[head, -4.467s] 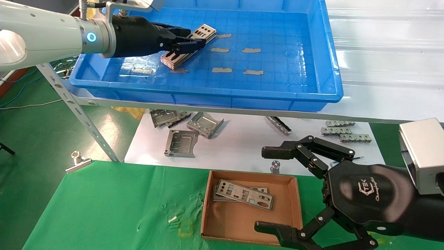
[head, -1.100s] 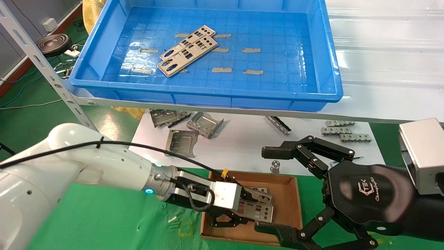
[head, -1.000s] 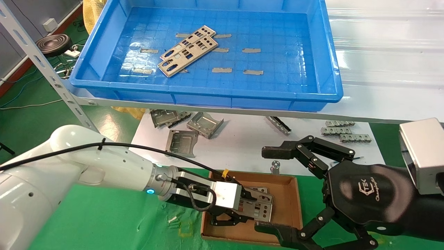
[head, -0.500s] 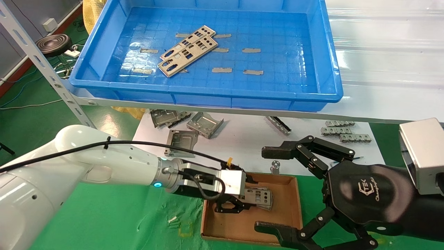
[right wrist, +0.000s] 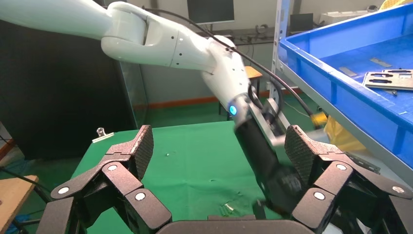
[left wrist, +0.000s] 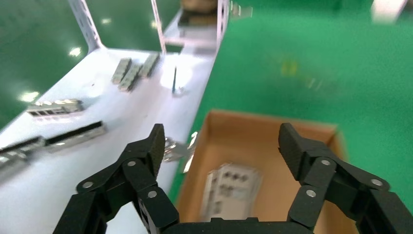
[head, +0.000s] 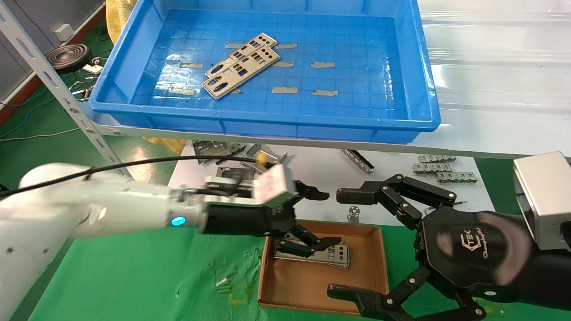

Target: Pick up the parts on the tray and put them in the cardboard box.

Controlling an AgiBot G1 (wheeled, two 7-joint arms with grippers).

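Note:
Two parts (head: 243,64) lie overlapped in the left half of the blue tray (head: 267,121). Other parts (head: 323,255) lie stacked flat in the cardboard box (head: 379,267) on the green cloth. My left gripper (head: 324,218) hovers open and empty above the box's far left side. In the left wrist view the left gripper (left wrist: 222,141) frames the box (left wrist: 272,129) and the stacked parts (left wrist: 229,190) below. My right gripper (head: 342,244) is parked open by the box's right side; the right wrist view shows the right gripper (right wrist: 220,146) empty, and the tray (right wrist: 341,92).
Folded grey brackets (head: 214,149) and connector strips (head: 439,171) lie on a white board (head: 312,178) under the tray's shelf. Small tape strips (head: 323,64) dot the tray floor. A slanted metal strut (head: 58,91) stands at the left.
My left gripper carried a part from the tray to the box, laid it on the stack, opened, and has now risen off it. The right arm stayed still.

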